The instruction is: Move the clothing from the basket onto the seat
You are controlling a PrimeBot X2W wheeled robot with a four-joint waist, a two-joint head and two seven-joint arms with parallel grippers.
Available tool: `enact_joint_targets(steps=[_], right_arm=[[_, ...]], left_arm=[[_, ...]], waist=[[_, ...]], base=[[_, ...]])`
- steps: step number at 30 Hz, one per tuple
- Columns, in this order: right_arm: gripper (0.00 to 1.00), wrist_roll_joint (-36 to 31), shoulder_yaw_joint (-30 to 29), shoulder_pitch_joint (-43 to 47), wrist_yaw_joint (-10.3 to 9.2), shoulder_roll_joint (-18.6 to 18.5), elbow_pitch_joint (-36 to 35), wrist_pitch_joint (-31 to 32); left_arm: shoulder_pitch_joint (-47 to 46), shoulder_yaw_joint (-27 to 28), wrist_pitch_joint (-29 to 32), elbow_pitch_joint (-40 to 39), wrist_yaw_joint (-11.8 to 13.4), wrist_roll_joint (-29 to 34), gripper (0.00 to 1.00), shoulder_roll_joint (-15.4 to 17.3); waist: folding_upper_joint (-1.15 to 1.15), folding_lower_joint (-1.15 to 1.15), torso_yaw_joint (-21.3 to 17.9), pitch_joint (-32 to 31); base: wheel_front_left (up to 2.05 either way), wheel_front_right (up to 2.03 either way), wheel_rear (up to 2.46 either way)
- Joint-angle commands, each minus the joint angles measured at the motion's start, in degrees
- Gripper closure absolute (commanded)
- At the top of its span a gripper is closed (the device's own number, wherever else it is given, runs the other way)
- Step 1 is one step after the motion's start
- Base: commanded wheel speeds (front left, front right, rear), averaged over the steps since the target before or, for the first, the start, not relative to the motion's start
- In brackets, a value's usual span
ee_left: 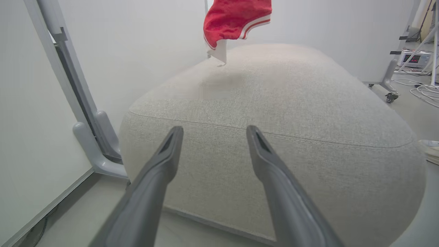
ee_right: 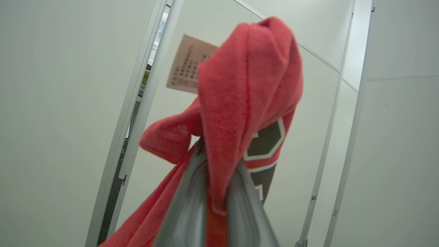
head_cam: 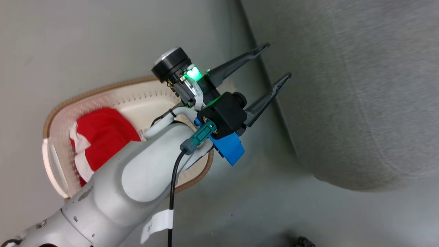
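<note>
White partition panels (ee_left: 137,51) stand on a pale grey floor (ee_left: 75,226); beside the panels, white cables (ee_left: 423,92) trail.

no legible text: print on the red garment's label, the instrument display (ee_left: 415,58) and the cable tag (head_cam: 158,223) is blurred.

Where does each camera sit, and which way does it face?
Head view: on the head, looking down at the basket, its red garment and the seat; left forearm and open left gripper show.
Left wrist view: on that wrist, facing the seat's side between its open fingers.
Right wrist view: on that wrist, facing wall panels; right gripper clamps a marked red garment.
Shared: head and left wrist views show the seat.
</note>
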Motion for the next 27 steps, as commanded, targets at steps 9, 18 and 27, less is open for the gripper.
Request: enact_joint_targets(steps=[9,18,27], right_arm=[[1.0,0.23,-1.49,-3.55,-0.01,-4.42,13.58,-0.02],[1.0,-1.21,-2.05,-1.68,-0.01,-0.07,26.97,-0.02],[0.0,0.97,-2.2,1.48,-0.01,2.91,31.12,-0.02]], left_arm=[[-2.37,0.39,-0.26,-1.01,0.11,1.35,0.0,1.36],[-2.44,0.79,-0.27,-1.51,0.17,1.57,0.0,1.81],[-2.13,1.62,-0.27,-1.67,0.5,1.65,0.0,1.74]], waist=[[0.0,-0.01,3.47,9.45],[0.0,-0.01,4.2,10.73],[0.0,-0.01,4.2,9.61]], base=[[0.0,0.0,0.0],[0.0,0.0,0.0],[0.0,0.0,0.0]])
